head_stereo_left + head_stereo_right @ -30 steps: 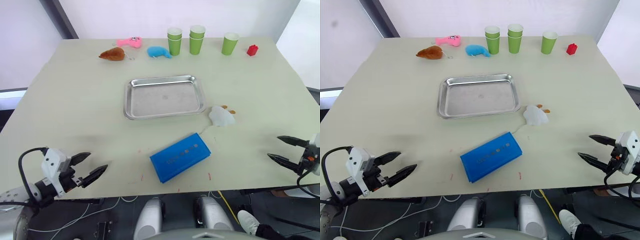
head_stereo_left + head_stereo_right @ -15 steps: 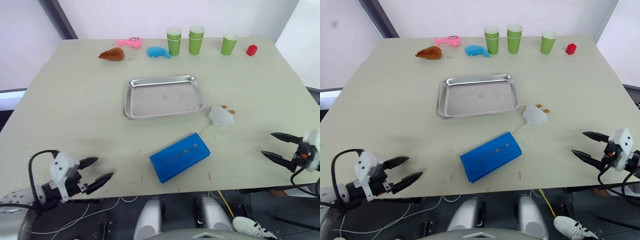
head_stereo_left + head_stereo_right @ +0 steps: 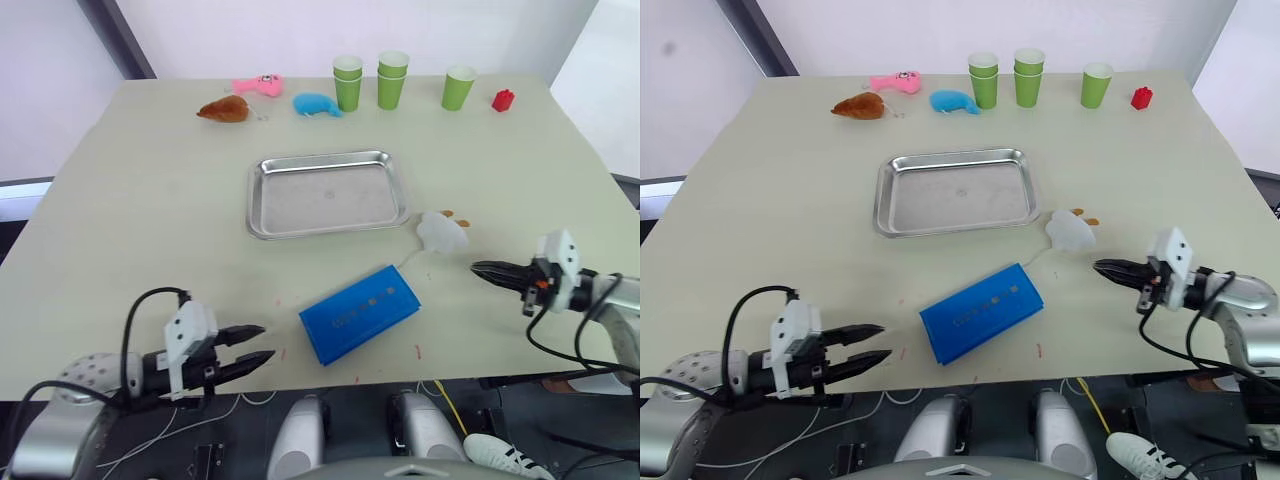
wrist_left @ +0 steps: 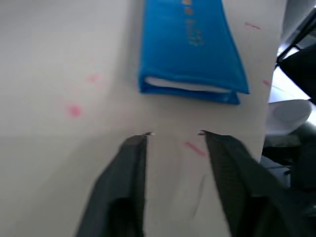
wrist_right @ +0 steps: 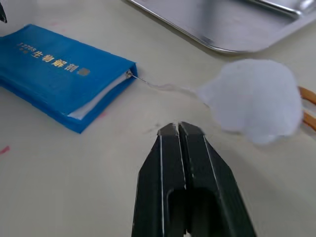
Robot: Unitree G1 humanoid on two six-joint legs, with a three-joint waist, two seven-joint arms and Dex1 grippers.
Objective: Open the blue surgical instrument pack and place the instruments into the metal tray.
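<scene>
1. The left gripper (image 3: 250, 345) is at the table's near edge, nearer than the metal tray and off toward its left. Its two black fingers (image 4: 129, 168) are held a small gap apart and carry nothing; they point at the short end of the pack.
2. The blue surgical instrument pack (image 3: 360, 313) lies closed and flat on the table (image 3: 150, 200), just nearer than the metal tray's right half and turned at an angle to it. A pale lining edge shows along its side in the wrist views.
3. The right gripper (image 3: 480, 268) is right of the pack and nearer than the tray's right corner. Its fingers (image 5: 170, 163) are pressed together with nothing between them, the tips close to a small white plush toy (image 3: 441, 232).
4. The white plush toy lies just off the tray's near right corner.
5. The metal tray (image 3: 258, 200) sits mid-table.
6. Beyond the tray, along the far edge, stand green cups (image 3: 392, 80), a red block (image 3: 504, 99), and brown (image 3: 225, 109), pink (image 3: 258, 85) and blue (image 3: 317, 104) plush toys.
</scene>
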